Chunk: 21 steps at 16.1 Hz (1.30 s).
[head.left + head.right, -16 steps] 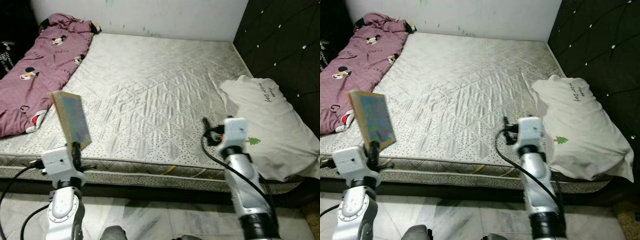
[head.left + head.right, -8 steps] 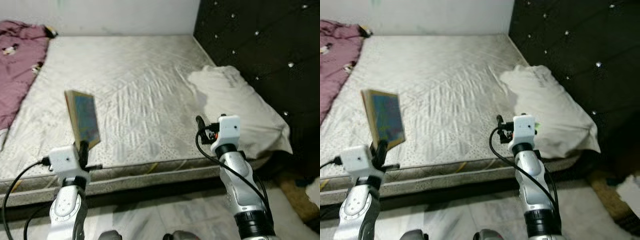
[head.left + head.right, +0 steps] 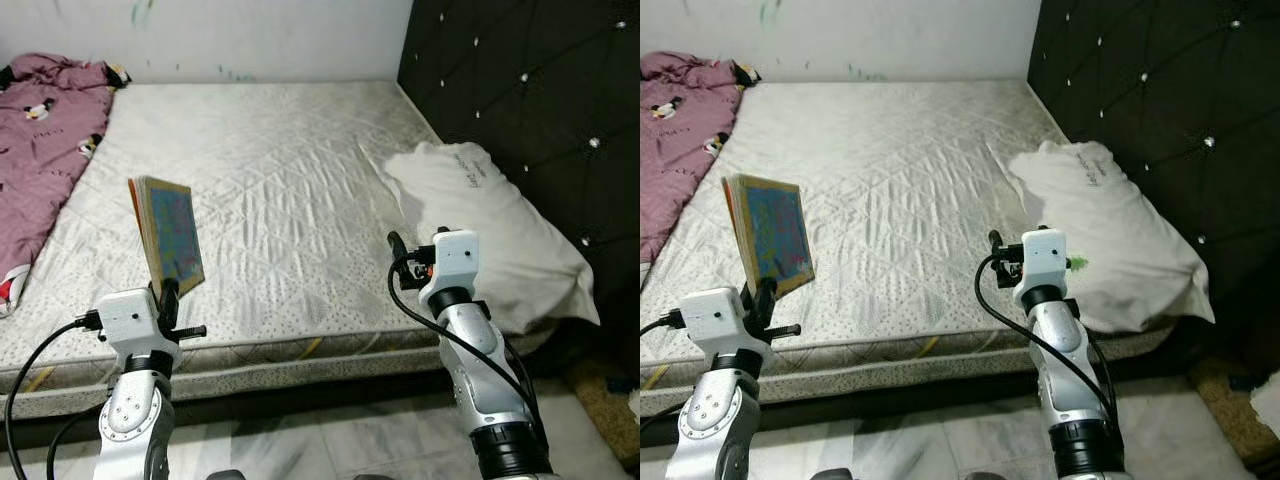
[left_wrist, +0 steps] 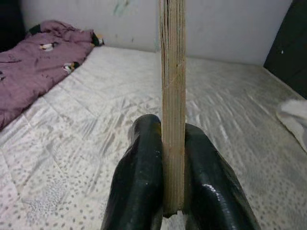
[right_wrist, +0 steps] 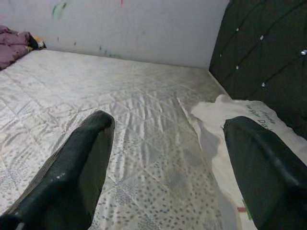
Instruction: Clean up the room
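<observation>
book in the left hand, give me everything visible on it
The book is thin and hard-looking, with a cover printed mostly blue with scattered bright colours and a tan, cardboard-like edge. It stands upright on end, tilted slightly, above the near edge of the mattress without touching it. The left hand is shut on its lower edge, one black finger against each face; in the left wrist view the layered page block shows edge-on. Cover text or picture detail is too small to read. Nothing else touches it.
</observation>
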Available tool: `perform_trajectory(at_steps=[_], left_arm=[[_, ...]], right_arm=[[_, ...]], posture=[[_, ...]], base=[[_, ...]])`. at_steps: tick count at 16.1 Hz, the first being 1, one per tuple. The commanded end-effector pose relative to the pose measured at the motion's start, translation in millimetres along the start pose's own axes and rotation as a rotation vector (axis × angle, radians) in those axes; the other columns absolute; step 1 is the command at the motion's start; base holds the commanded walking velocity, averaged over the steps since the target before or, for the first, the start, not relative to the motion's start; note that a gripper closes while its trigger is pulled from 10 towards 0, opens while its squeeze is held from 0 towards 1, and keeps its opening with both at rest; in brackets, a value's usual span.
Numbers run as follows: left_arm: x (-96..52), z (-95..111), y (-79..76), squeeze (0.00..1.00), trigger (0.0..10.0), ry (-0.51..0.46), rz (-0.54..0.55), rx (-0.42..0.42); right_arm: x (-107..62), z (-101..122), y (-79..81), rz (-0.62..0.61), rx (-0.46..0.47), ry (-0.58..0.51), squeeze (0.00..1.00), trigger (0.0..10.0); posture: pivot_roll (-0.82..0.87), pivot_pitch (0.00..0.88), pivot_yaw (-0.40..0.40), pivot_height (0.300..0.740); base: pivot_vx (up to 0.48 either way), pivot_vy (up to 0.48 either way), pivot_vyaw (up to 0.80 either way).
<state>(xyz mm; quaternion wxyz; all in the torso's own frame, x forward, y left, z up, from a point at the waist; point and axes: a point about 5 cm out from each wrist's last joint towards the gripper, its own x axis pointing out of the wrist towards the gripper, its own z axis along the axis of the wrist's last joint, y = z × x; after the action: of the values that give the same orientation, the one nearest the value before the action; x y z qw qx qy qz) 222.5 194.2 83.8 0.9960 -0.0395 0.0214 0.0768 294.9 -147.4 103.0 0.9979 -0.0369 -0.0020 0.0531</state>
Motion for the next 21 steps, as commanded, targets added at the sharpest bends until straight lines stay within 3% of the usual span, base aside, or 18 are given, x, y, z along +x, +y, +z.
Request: perform_trajectory(at_steps=[1,12,21], left_arm=[[2.1,10.7,-1.3,0.0,10.0,-0.045,-0.014,0.0],[7.4,12.6,-4.3,0.0,10.0,-0.039,-0.034,0.0],[7.1,10.7,-3.5,0.0,10.0,-0.019,-0.011,0.014]], right_arm=[[3.1,5.7,0.1,0.003,-0.005,-0.015,0.0,10.0],[9.0,8.5,0.0,0.011,-0.003,-0.019,0.0,10.0],[9.7,6.1,-0.1,0.019,-0.003,-0.007,0.0,10.0]], posture=[[0.08,0.0,-0.012,0.74],[0.08,0.0,-0.012,0.74],[0.08,0.0,-0.017,0.74]], base=[[0.322,0.0,0.0],[0.35,0.0,0.0],[0.0,0.0,-0.12]])
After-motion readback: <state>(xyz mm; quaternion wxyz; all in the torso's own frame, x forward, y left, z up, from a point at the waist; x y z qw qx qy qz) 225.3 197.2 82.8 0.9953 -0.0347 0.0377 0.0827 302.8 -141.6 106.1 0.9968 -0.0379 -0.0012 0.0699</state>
